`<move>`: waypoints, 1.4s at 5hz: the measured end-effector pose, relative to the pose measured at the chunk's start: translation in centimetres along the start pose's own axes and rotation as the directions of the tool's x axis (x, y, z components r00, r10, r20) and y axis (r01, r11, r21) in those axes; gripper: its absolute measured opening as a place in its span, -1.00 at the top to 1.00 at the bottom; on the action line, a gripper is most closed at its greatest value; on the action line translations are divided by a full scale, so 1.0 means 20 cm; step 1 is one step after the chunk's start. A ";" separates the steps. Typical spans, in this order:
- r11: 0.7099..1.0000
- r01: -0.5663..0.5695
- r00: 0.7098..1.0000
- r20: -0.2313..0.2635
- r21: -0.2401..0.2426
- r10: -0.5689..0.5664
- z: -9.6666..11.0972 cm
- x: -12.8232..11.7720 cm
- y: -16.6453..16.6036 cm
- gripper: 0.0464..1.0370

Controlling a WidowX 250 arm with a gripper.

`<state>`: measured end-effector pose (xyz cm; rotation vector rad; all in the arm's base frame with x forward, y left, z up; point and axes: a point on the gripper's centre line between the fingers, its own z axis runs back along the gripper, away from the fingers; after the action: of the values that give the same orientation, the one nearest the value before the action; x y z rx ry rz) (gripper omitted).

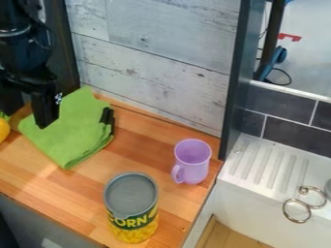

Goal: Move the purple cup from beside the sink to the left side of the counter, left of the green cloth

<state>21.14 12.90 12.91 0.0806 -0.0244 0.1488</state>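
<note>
- Hanging at upper left, the gripper point(27, 120) stands open, fingers apart, nothing seen between them.
- Green cloth point(67, 133): nearest the gripper, folded flat on the wooden surface point(145, 138); black item point(107, 119) at its right edge.
- Purple mug point(192, 162): upright, near the surface's right edge, handle toward the can point(132, 208).
- Can: upright, front of mug, apart from it.
- Yellow object point(3, 130): left edge of view.

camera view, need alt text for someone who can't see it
A black gripper hangs open near a folded green cloth on a wooden counter; a purple mug and a tall can stand nearer the camera, a white sink at right.
</note>
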 end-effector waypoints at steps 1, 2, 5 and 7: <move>1.000 -0.005 1.000 -0.019 -0.012 0.005 -0.03 -0.01 -0.01 -0.93; 0.999 0.017 1.000 -0.004 -0.043 -0.018 -0.02 0.04 -0.14 -0.93; 0.963 0.176 0.980 0.131 -0.205 -0.151 -0.10 0.23 -0.56 -0.93; 0.960 0.214 0.963 0.202 -0.183 -0.176 -0.17 0.35 -0.76 -0.93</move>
<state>30.35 -0.77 8.51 -0.1084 -0.2159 -0.0606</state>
